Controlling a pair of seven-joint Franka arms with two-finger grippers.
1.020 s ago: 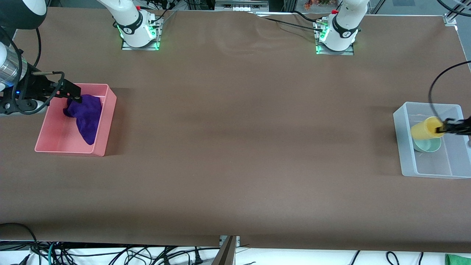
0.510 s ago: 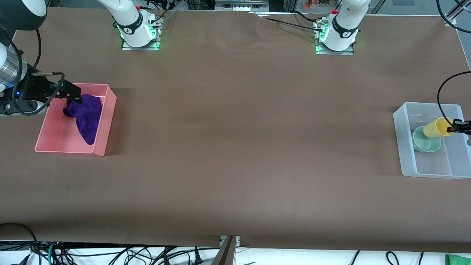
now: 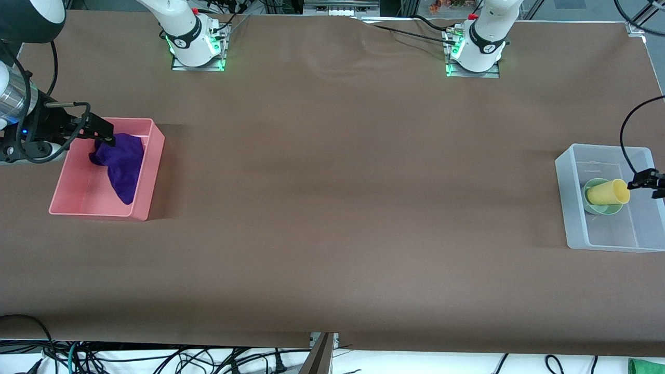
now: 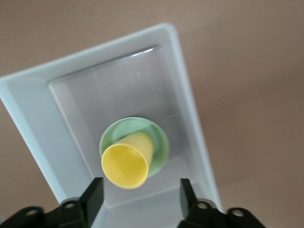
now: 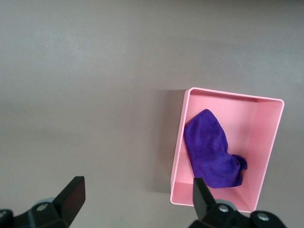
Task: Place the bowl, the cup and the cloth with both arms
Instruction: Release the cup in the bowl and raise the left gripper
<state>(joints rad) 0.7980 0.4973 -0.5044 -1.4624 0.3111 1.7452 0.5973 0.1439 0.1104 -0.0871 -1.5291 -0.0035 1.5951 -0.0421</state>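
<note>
Cup (image 3: 608, 191): lay tilted on its side in the bowl (image 3: 602, 203), inside the clear bin (image 3: 571, 205) at the left arm's end of the worktop; mouth faced the left tool (image 4: 138, 199), which hung spread and empty just over it.

Cloth (image 3: 120, 163): lay in the pink bin (image 3: 140, 208), under the spread right tool (image 5: 137, 197), which waited.

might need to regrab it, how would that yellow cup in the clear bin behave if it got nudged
The cup lies tipped, its base in the bowl; round and tapered, it would probably roll in a curve. It looks like thin plastic, so likely light and easily knocked out. The left pincer hangs open above it; the right pincer waits open over the pink bin.
</note>
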